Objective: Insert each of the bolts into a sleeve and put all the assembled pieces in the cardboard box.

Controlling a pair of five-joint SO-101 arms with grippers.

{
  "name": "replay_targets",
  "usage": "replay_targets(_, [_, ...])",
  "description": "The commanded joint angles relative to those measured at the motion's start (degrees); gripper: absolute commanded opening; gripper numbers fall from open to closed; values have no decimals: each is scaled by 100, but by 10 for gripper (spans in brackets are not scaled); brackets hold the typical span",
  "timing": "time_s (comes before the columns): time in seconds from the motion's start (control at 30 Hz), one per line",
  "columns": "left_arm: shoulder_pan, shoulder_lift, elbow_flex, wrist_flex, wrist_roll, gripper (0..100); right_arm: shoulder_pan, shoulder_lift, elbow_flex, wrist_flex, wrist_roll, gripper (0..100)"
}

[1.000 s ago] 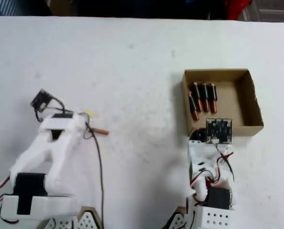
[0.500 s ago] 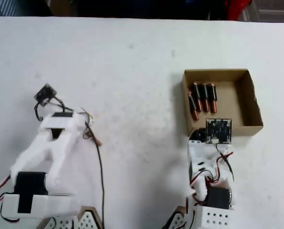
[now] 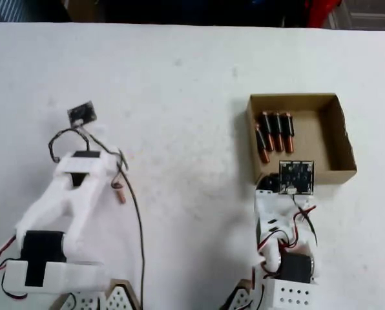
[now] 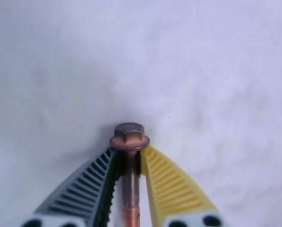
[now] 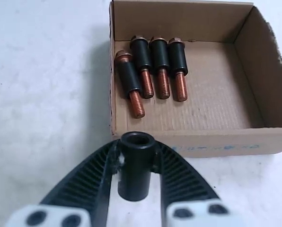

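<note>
My left gripper (image 4: 127, 158) is shut on a copper bolt (image 4: 128, 156), its hex head just past the grey and yellow fingertips, over bare white table. In the high view the bolt (image 3: 119, 192) shows beside the left arm's wrist (image 3: 83, 171). My right gripper (image 5: 136, 163) is shut on a black sleeve (image 5: 136, 165), bore end facing outward, just in front of the cardboard box (image 5: 268, 90). Several assembled bolt-and-sleeve pieces (image 5: 153, 66) lie side by side in the box's left part, also seen from above (image 3: 274, 134).
The cardboard box (image 3: 344, 139) sits at the right of the white table, its right half bare. The right arm (image 3: 286, 219) stands just below it. A black cable (image 3: 135, 226) runs down from the left arm's wrist.
The left wrist has rolled with the bolt: its tip pointed to the right, and now points toward the table's front edge. The wrist camera swung up and right. The right arm stayed still.
</note>
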Motion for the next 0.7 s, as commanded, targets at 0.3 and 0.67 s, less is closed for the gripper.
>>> replay_targets(0.3, [277, -919, -97, -132, -1389, 21, -57, -75, -35, -145, -9, 35])
replay_targets(0.67, [708, -2993, -97, 378, -1389, 21, -347, -75, -35, -154, -9, 35])
